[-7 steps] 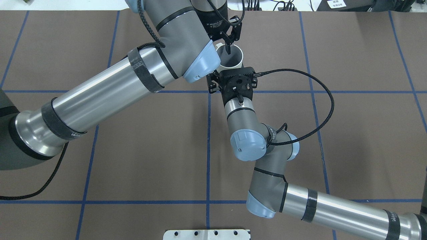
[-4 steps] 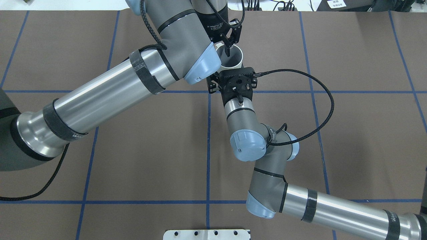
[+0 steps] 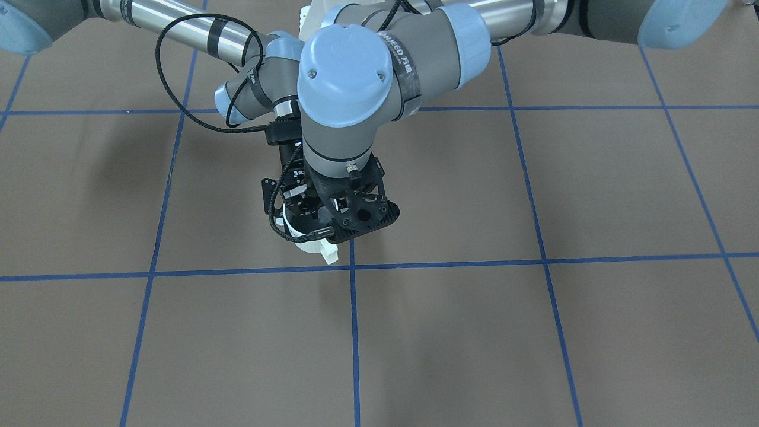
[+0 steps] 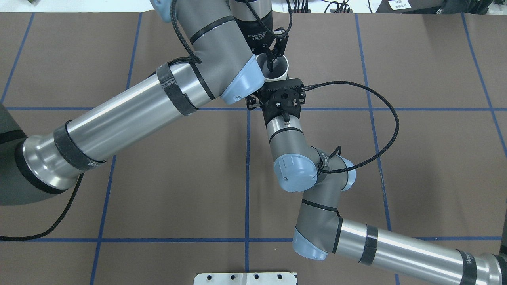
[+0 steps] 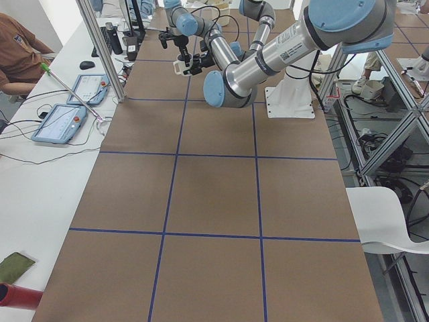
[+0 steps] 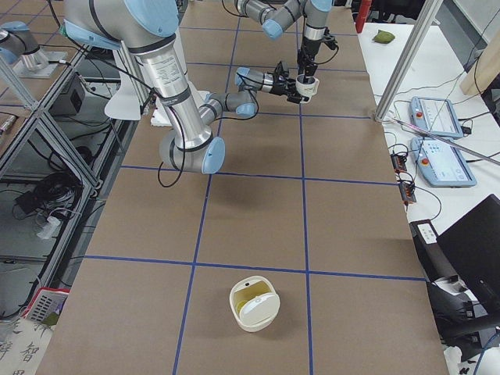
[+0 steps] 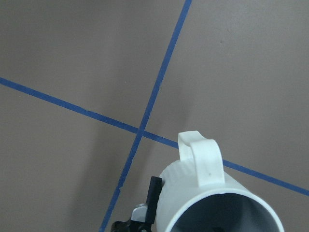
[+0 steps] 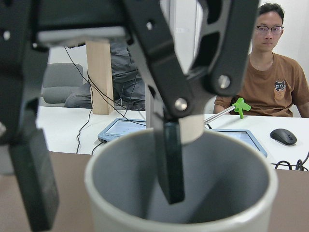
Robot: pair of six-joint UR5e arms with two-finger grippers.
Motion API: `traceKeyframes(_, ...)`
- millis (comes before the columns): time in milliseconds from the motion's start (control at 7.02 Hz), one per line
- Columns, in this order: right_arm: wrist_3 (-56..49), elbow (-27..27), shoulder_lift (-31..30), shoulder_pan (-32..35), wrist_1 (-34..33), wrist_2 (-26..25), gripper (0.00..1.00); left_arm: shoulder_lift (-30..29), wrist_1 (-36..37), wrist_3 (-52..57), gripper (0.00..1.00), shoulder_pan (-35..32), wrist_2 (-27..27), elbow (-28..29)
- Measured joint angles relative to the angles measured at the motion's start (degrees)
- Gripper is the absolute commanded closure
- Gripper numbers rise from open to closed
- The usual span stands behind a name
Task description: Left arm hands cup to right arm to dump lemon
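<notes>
The cream-white cup (image 4: 278,72) is held upright above the table's far middle, its handle (image 3: 329,255) turned away from the robot. My left gripper (image 4: 271,65) comes down from above and is closing on the cup's far wall. One of its fingers (image 8: 169,164) is inside the cup and the other finger (image 7: 153,193) is outside, next to the handle. My right gripper (image 3: 296,213) lies level on the robot's side of the cup (image 8: 111,217). Its finger (image 8: 29,169) stands against the wall. No lemon shows; the cup's bottom is hidden.
A cream container (image 6: 234,301) with a white lid sits far off towards the table's right end. An operator (image 8: 270,63) sits behind a side table with tablets (image 5: 64,124) and a metal post (image 5: 100,47). A white plate (image 4: 245,278) lies at the near edge.
My left arm's forearm and elbow have shifted slightly to the right and forward. The cup, the right gripper's hold on it and the right arm look unchanged.
</notes>
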Motion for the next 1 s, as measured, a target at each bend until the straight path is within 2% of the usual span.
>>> traceKeyframes(142,0.00,0.01,-0.09,0.00,0.00,0.00,0.67,0.00,0.04,-0.04,0.75,0.07,0.00,0.00)
traceKeyframes(285,-0.01,0.04,-0.17,0.00,0.00,0.00,0.60,0.00,0.06,-0.09,1.00,0.09,0.00,-0.03)
traceKeyframes(427,-0.01,0.05,-0.26,0.00,0.00,0.00,0.40,0.00,0.08,-0.13,1.00,0.11,-0.02,-0.06)
traceKeyframes(569,-0.01,0.05,-0.40,0.00,0.00,-0.05,0.00,0.02,0.16,-0.22,1.00,0.10,-0.05,-0.05)
traceKeyframes(997,-0.44,0.18,-1.71,-0.44,1.86,-0.11,0.00,-0.03,0.51,-0.38,1.00,0.01,-0.04,-0.11)
